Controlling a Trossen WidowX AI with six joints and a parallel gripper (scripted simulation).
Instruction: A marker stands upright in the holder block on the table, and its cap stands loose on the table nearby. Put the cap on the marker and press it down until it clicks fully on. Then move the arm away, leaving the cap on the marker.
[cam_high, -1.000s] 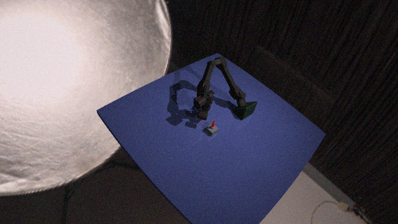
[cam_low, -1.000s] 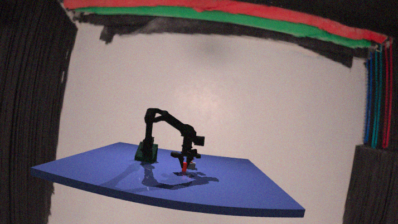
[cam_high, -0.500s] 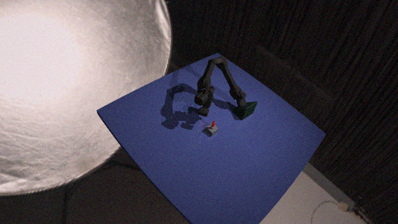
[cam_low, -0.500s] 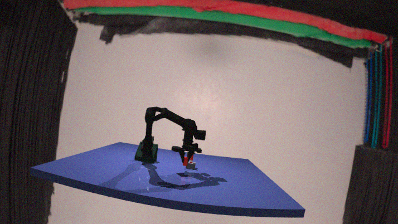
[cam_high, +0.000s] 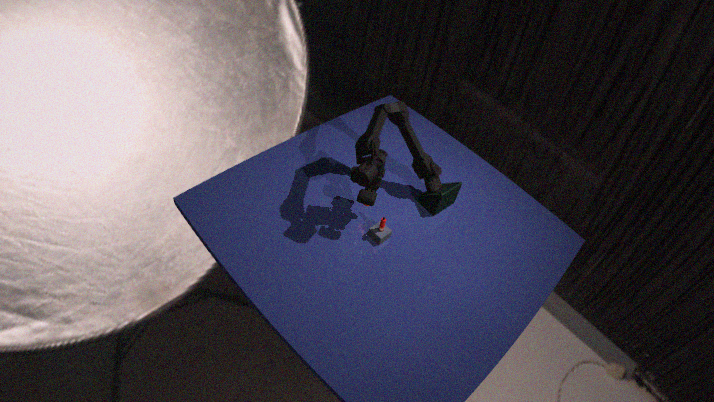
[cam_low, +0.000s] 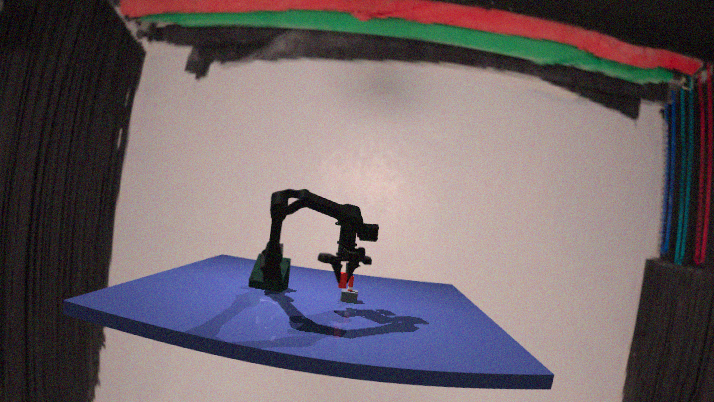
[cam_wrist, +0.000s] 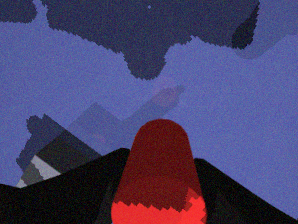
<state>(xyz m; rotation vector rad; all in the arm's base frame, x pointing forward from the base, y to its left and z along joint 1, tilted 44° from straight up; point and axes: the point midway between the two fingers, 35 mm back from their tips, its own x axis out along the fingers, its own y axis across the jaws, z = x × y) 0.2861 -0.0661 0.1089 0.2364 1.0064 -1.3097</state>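
The hand (cam_wrist: 158, 219) is closed partway on the red cap (cam_wrist: 160, 185), its two dark fingers pressed against the cap's sides. In the wrist view the cap fills the space between them, the bright round end nearest the camera and the darker, domed end pointing away toward the blue counter (cam_wrist: 226, 103).

In the exterior view the hand (cam_low: 346, 280) hangs point-down from the black arm (cam_low: 320, 205), and the cap (cam_low: 346, 281) shows as a short red piece between the fingertips, lifted off the counter (cam_low: 450, 330). Directly beneath it in that view sits the grey holder block (cam_low: 351, 296) — whether the cap is truly over the block or only lined up with it from this angle cannot be told there.

The top view settles part of that: the hand (cam_high: 366, 200) with a sliver of red cap (cam_high: 367, 203) at its tip stands apart from the block, and the holder block (cam_high: 380, 233) lies below and a little to the right of the hand in that picture, with the red marker (cam_high: 383, 223) standing upright in it. The marker's tip is bare — no cap on it.

In the wrist view a corner of the grey holder block (cam_wrist: 40, 169) shows just to the left of the left finger, low in the frame; the marker itself cannot be made out there.

Behind the hand, the arm rises from its green base (cam_high: 441, 197) on the counter (cam_high: 450, 280), and its shadow lies across the blue surface beside the hand
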